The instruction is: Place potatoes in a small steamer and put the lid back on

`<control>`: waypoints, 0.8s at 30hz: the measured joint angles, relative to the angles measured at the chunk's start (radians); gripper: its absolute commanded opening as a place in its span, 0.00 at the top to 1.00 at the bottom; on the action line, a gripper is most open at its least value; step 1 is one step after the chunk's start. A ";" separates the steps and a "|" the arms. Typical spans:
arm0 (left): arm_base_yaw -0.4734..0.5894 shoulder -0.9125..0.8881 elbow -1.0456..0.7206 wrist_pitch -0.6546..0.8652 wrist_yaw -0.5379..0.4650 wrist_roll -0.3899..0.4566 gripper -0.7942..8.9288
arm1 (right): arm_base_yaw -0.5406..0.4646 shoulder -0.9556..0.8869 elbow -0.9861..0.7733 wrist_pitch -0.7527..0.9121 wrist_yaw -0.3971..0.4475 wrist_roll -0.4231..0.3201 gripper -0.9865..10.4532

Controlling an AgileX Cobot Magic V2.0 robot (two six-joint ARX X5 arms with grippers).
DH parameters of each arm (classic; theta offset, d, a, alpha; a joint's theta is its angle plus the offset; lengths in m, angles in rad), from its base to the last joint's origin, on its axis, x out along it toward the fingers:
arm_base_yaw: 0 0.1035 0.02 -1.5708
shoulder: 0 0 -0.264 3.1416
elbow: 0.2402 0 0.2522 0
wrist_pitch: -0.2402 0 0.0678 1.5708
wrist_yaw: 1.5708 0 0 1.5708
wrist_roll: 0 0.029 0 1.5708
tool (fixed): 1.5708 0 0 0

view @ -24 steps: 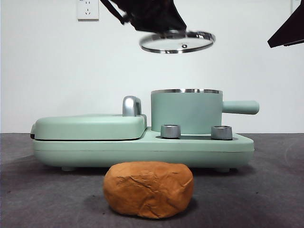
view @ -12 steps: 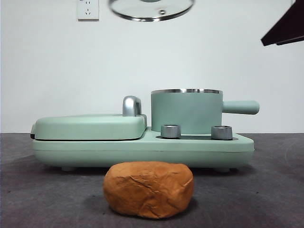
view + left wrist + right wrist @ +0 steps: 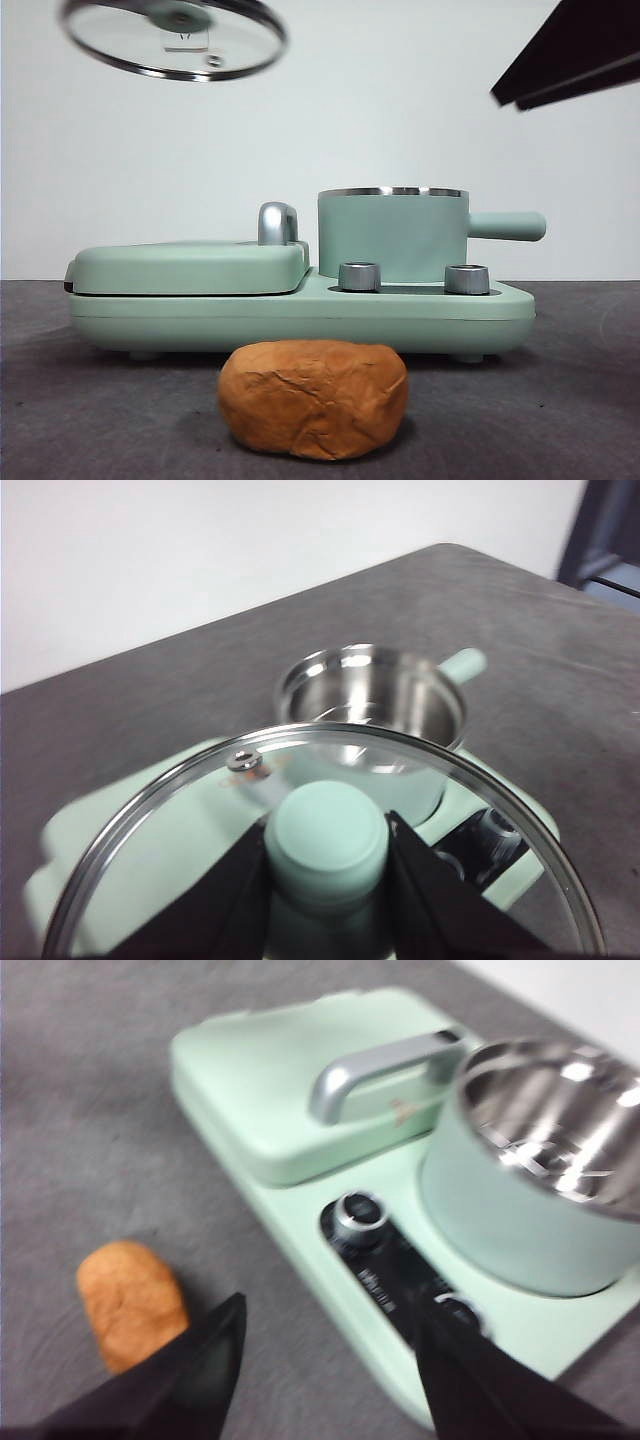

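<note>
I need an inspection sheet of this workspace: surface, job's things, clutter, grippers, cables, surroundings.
Surface: dark grey table.
Job's things: bread lies on the table before the appliance; small steamer sits open on it; lid is held high in the air.
Clutter: nothing seen.
Grippers: left gripper shut on the lid's knob; right gripper open, empty, above the table.
Cables: nothing seen.
Surroundings: white wall.
</note>
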 measured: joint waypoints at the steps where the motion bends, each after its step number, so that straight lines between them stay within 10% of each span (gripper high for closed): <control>1: 0.008 -0.028 -0.010 -0.023 -0.011 -0.010 0.90 | 0.015 0.021 0.008 -0.006 0.001 0.000 0.67; 24: 0.129 -0.336 -0.031 -0.417 -0.088 -0.036 0.90 | 0.347 0.509 0.062 0.132 0.054 -0.080 0.61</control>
